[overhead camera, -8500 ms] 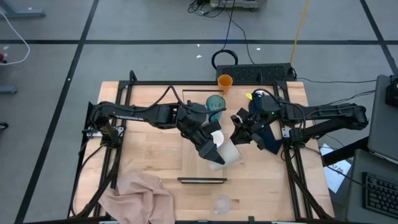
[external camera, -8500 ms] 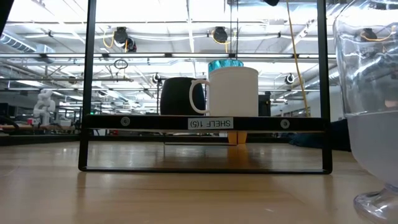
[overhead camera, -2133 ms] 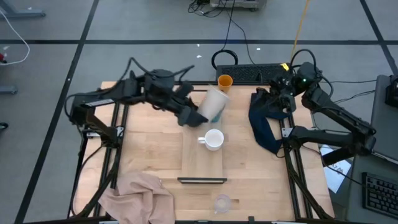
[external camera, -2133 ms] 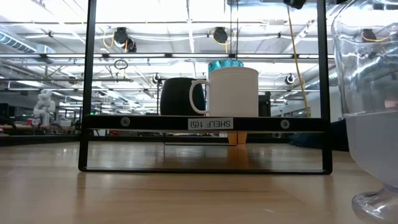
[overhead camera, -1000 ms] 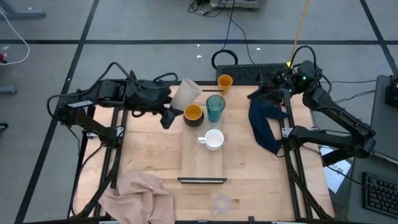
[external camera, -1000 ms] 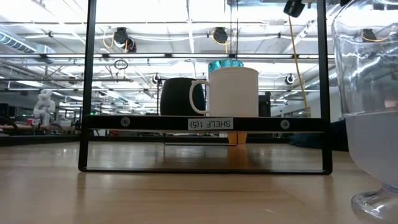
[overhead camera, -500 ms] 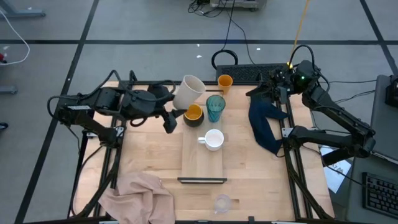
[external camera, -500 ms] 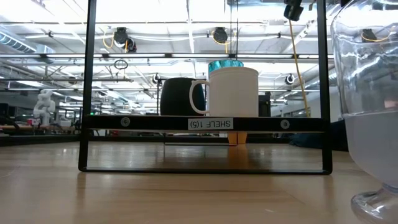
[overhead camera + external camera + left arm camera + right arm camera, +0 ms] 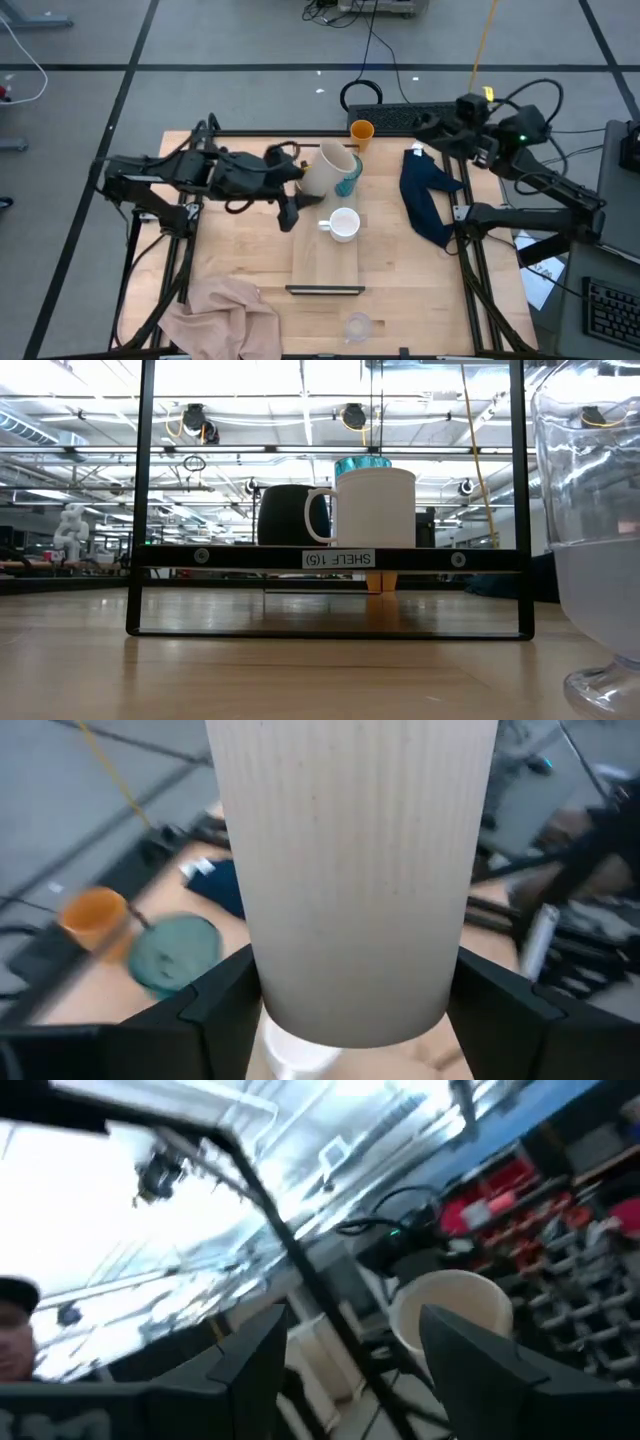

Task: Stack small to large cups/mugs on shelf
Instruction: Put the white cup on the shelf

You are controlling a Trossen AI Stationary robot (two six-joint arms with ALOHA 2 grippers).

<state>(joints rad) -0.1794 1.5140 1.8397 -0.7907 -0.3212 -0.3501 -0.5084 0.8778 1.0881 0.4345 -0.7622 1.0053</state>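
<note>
My left gripper (image 9: 306, 181) is shut on the beige cup (image 9: 325, 170), which hangs tipped above the shelf's far end. It covers the dark mug (image 9: 288, 515) from above, beside the teal tumbler (image 9: 349, 181). The white mug (image 9: 344, 224) stands on its base on the shelf (image 9: 325, 262). Behind the tumbler, the small orange cup (image 9: 361, 131) stands on the table. The tiny clear glass (image 9: 357, 326) stands near the front edge. My right gripper (image 9: 428, 125) is raised at the far right, open, with nothing between its fingers. My left gripper grips the beige cup's whole body (image 9: 262, 982) between its two fingers (image 9: 215, 1010), close to the cup's base end. The fingers come from the table's left. The cup is lifted clear and lies tipped, its mouth (image 9: 450, 1320) facing the table's right.
A dark blue cloth (image 9: 424, 200) lies right of the shelf. A pink cloth (image 9: 225, 312) lies at the near left corner. Thin dark rails (image 9: 325, 290) close the shelf's short ends. A black box (image 9: 415, 118) and cables sit at the far edge.
My left gripper has carried the beige cup toward the table's far side, from in front of the dark mug to above it, with the cup still tipped. My right arm has drawn back toward the table's right edge.
</note>
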